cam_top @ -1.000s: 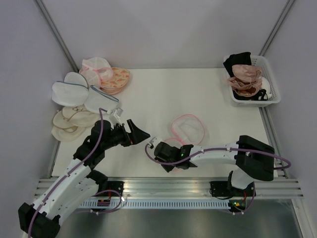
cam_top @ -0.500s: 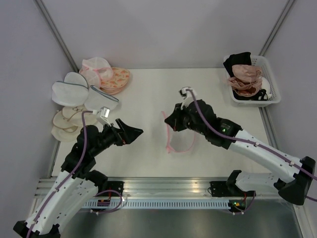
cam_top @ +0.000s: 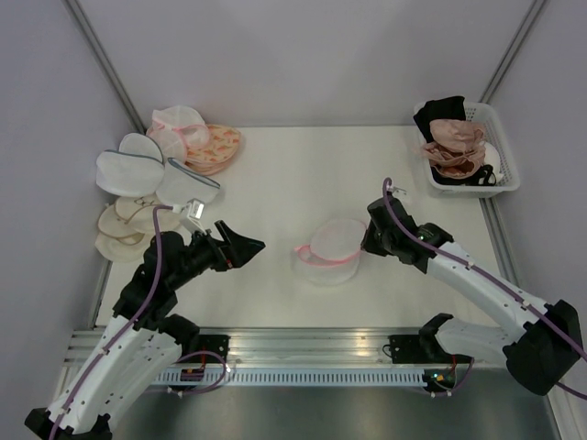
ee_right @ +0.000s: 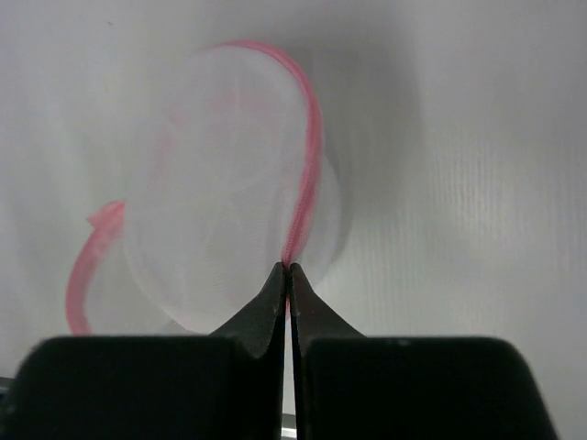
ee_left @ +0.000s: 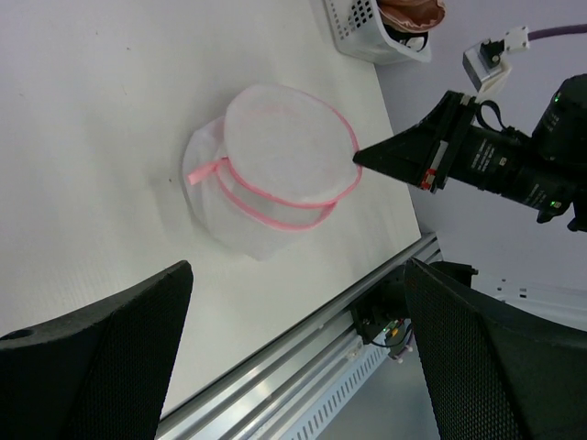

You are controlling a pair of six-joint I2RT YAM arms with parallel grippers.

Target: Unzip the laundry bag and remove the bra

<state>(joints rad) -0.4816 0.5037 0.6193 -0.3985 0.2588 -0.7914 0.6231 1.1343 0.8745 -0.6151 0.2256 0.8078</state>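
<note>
The laundry bag [cam_top: 328,252], a small rounded white mesh pouch with a pink zipper rim, lies on the table near the front centre. It also shows in the left wrist view [ee_left: 275,165] and the right wrist view [ee_right: 220,183]. My right gripper [cam_top: 365,242] is shut on the pink rim at the bag's right side, as the right wrist view [ee_right: 289,268] shows. My left gripper [cam_top: 255,244] is open and empty, a short way left of the bag, fingers wide apart [ee_left: 298,268]. The bra does not show; the pouch looks plain white.
A white basket [cam_top: 506,176] with a black garment and dusty-pink bras stands at the back right. White mesh bags [cam_top: 138,174] and an orange-patterned pouch [cam_top: 218,147] are piled at the back left. A metal rail [cam_top: 312,344] runs along the near edge.
My right arm has swung from the front centre up and over to the right, while the bag stayed near the centre. The bag now sits rounded on the table. The left gripper barely moved.
</note>
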